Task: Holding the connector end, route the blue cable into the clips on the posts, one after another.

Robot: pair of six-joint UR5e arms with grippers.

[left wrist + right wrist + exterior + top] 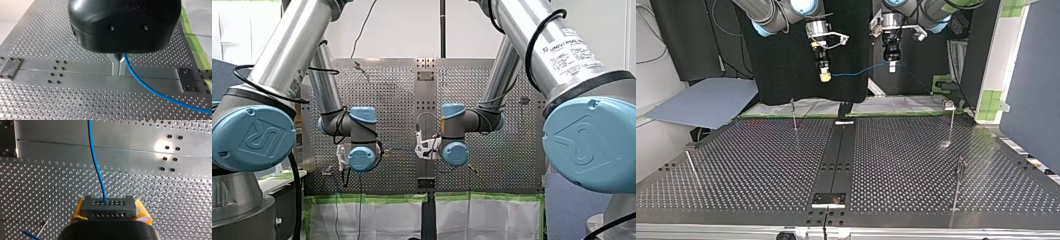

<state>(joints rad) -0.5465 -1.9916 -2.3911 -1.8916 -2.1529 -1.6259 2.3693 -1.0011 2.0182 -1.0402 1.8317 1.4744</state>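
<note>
Closest thing to the lens on your right wrist view is my right gripper (108, 210), and its yellow pads (78, 212) are clamped on the dark grey block connector with rows of small holes (108, 206). So the connector end is in hand. The thin blue cable (95, 157) comes straight out of the block's face and runs away from the jaws, out over the perforated metal table (37, 182).

From the top view, my right gripper (824, 75) and my left gripper (892, 65) both hang high above the table's edge on the arms' side, with the cable (861, 71) strung in the air between them.

On the left wrist view, my left gripper (118, 66) has its metal fingers pressed together with barely a seam. The cable (150, 90) leaves right at them, so it looks pinched there rather than just passing by.

Progress-wise, I'd say you're at the very start. The thin metal posts (794, 114) stand on the table, one near the arms' edge, another by the corner (951, 122) and one along the side edge (958, 185). The cable is well apart from all of them but the one by the corner, so no other clip looks filled and every other one is left to do.
</note>
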